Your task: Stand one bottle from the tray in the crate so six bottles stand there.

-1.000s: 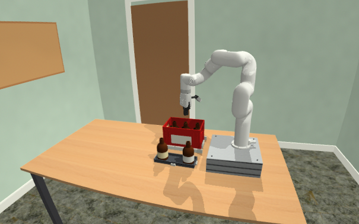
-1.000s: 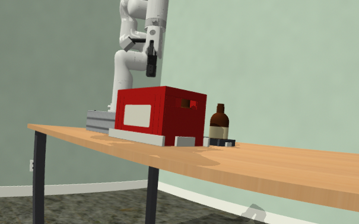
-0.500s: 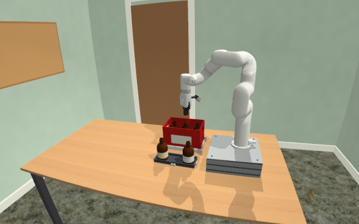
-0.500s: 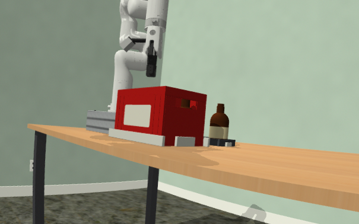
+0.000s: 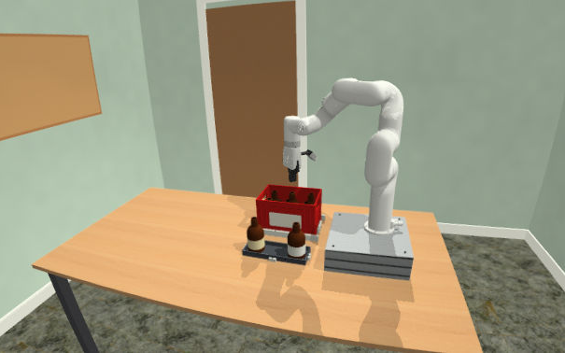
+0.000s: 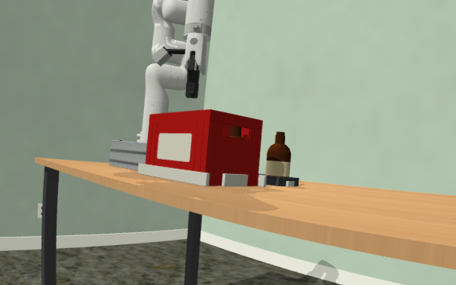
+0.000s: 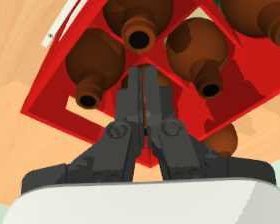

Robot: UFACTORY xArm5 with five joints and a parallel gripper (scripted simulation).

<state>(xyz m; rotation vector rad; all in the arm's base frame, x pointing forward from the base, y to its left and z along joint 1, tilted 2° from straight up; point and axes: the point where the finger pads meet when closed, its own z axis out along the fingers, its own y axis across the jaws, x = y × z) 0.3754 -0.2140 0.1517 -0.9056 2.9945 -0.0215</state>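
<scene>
The red crate (image 5: pixel 289 208) stands on the table with brown bottles upright in its cells; several bottle tops show in the wrist view (image 7: pixel 139 32). My gripper (image 5: pixel 292 176) (image 7: pixel 143 84) hangs above the crate's back edge, apart from it, with its fingers shut together on nothing. It also shows in the exterior view (image 6: pixel 191 88) above the crate (image 6: pixel 202 147). Two brown bottles (image 5: pixel 255 234) (image 5: pixel 296 240) stand upright on the dark tray (image 5: pixel 276 252) in front of the crate. In the exterior view only one tray bottle (image 6: pixel 278 155) shows.
The arm's grey base block (image 5: pixel 369 245) stands on the table right of the crate and tray. Grey stop blocks (image 6: pixel 174 175) lie against the crate's foot. A door and a cork board are on the walls behind.
</scene>
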